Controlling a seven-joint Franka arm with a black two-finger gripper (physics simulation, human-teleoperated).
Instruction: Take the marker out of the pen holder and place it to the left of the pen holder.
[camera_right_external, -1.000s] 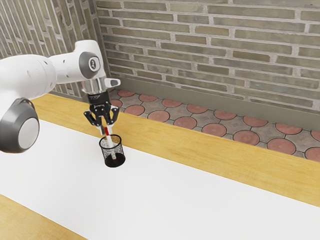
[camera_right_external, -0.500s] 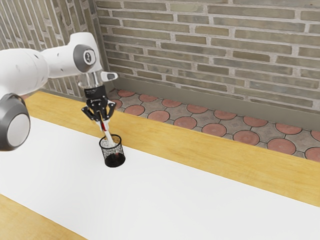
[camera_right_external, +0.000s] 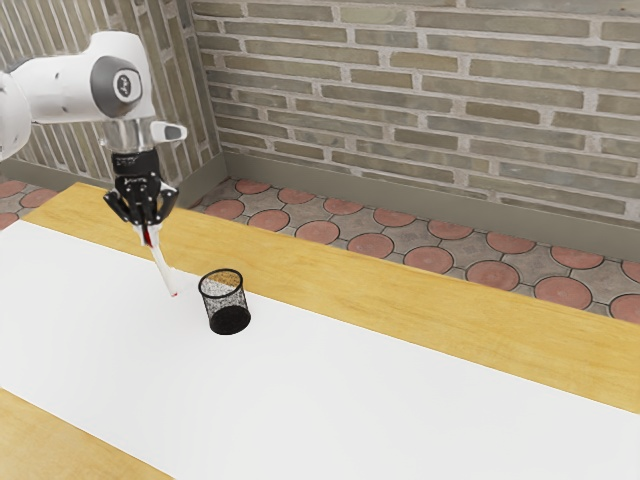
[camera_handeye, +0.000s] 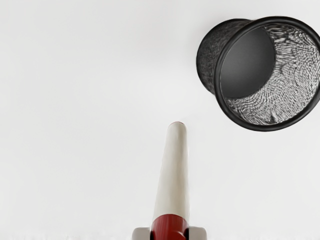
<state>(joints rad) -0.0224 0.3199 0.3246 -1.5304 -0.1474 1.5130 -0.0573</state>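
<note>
The marker (camera_right_external: 164, 272) is slim and off-white, with a deep red section near its upper end and a small touch of red at its lower tip. It leans at a slant outside the pen holder (camera_right_external: 229, 321), on the exterior view's left of it, the lower tip nearer the holder. The gripper (camera_right_external: 149, 229) pinches it by the red section, a fingertip against either side. The holder, a round black mesh cup with a smooth dark rim, stands upright on the white surface (camera_right_external: 330, 400).
</note>
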